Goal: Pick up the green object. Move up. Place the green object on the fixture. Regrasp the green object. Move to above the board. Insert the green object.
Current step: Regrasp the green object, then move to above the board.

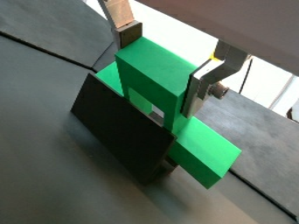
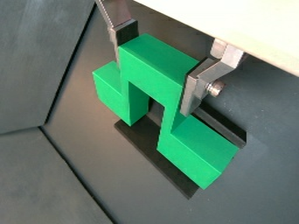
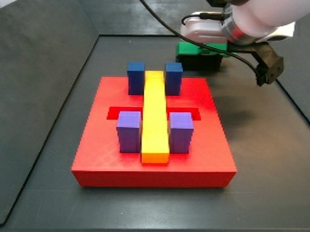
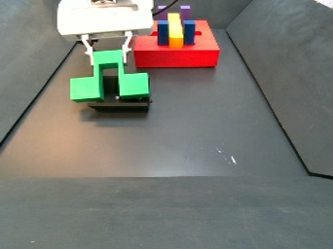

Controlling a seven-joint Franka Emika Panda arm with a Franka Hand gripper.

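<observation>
No readable writing. Bright green plastic block (image 2: 163, 105) lying lengthwise across glossy black fixture (image 1: 117, 122) — silver two-finger gripper (image 2: 167, 61) pinching raised middle, near red slotted board (image 4: 173, 51).

Gripper at the fixture, beyond the board

We see the gripper (image 3: 201, 38) over the green object (image 3: 194, 51) on the fixture (image 3: 198, 63); its fingers are visible. The board (image 3: 154, 136) carries a yellow bar (image 3: 155, 116), blue and purple blocks.
</observation>
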